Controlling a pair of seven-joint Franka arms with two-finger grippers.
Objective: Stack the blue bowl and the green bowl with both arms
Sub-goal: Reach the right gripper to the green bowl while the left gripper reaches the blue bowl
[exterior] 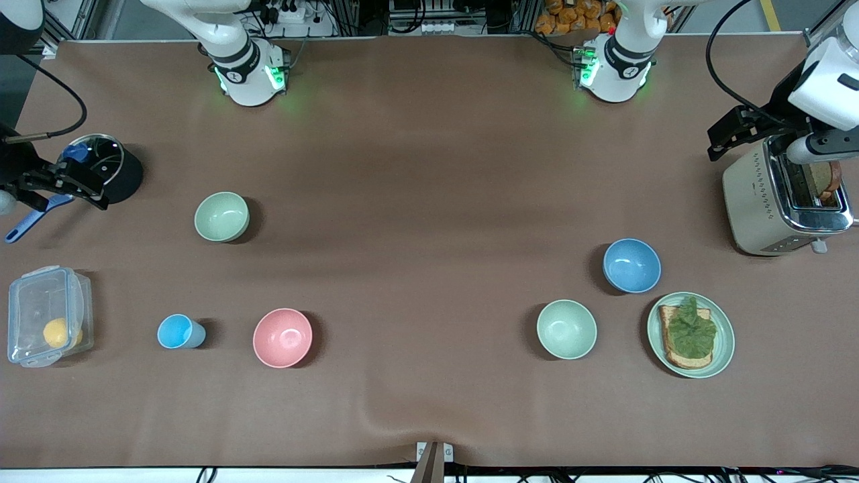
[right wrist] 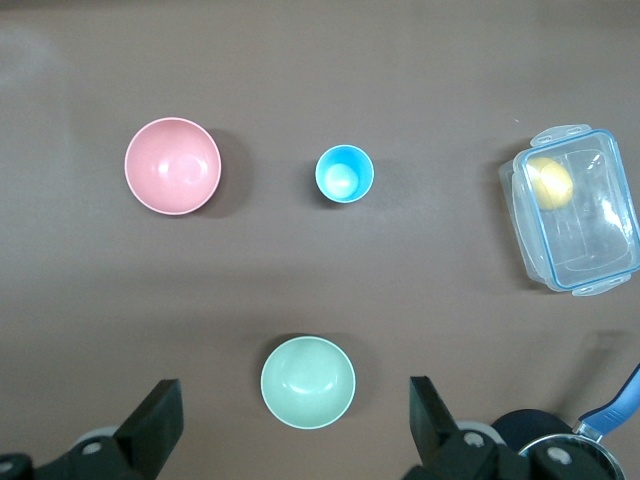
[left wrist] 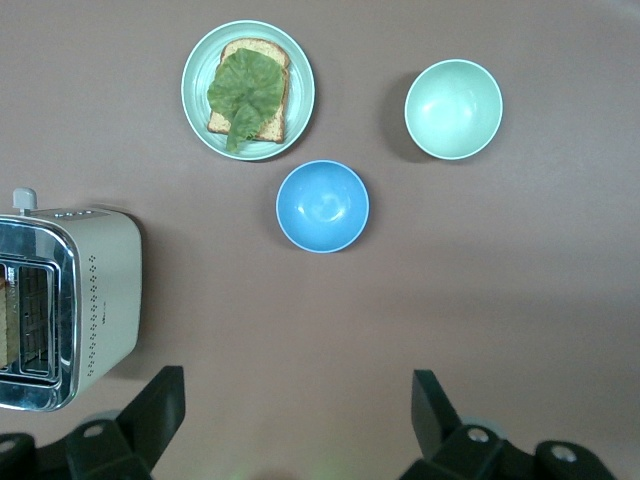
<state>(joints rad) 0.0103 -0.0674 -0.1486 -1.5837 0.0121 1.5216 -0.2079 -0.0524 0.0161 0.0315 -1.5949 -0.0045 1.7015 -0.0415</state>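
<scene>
Step, as judged: start of approach, nothing gripped, bowls unstacked.
Blue bowl (exterior: 631, 265): toward left arm's end, just beside toast plate (exterior: 723, 349).
Green bowl (exterior: 221, 216): farther back, toward right arm's end, well apart.
Left gripper (left wrist: 298, 395): over toaster (exterior: 762, 201), jaws wide open.
Right gripper (right wrist: 295, 395): over black pot (exterior: 124, 176), jaws wide open.
Next, likely: one rim grasp per arm.
Surface (exterior: 416, 168): brown, faintly rippled.
Room: cables and racks by arm bases.

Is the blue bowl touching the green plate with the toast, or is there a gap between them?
Apart. The left wrist view shows bare table between the blue bowl and the green plate; the front view shows a narrow gap too.
</scene>
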